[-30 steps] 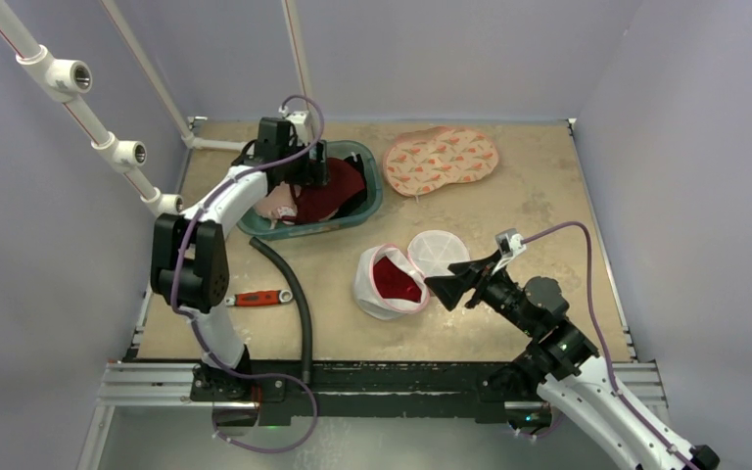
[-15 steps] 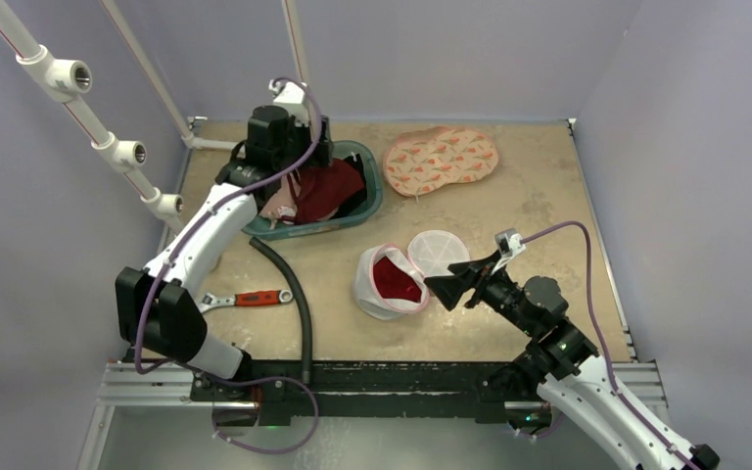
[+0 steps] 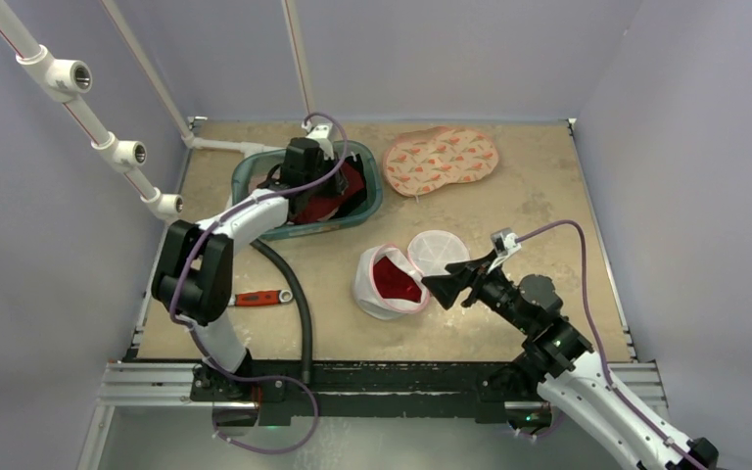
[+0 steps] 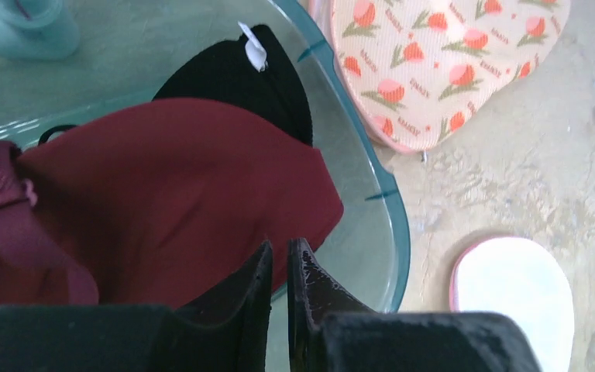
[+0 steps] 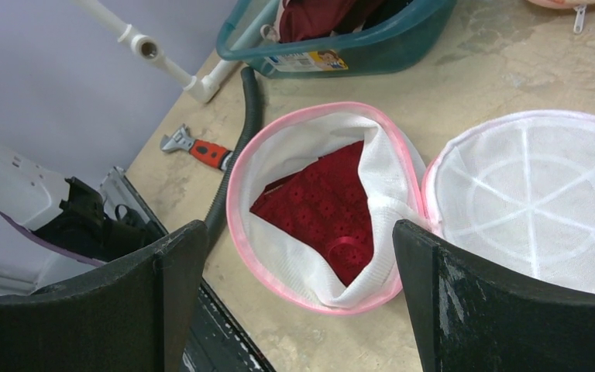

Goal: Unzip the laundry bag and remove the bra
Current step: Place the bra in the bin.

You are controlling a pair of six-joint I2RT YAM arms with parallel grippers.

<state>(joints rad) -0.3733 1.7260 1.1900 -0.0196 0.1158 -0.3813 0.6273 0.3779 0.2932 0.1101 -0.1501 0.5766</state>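
On the table (image 3: 548, 215), the basin (image 3: 378, 193) at 11 o'clock sits under the left claw (image 4: 280, 252), pinched to a slit over maroon cloth (image 4: 170, 194), while the unzipped bag (image 3: 365, 281) at centre holds the bra (image 3: 392, 281), at 9 o'clock of the wide-spread right claw (image 5: 298, 232).

Plain pale lilac walls (image 3: 450, 49) enclose a mottled tan stone-look tabletop (image 3: 539, 206), with white plastic pipes (image 3: 117, 152) slanting along the left.
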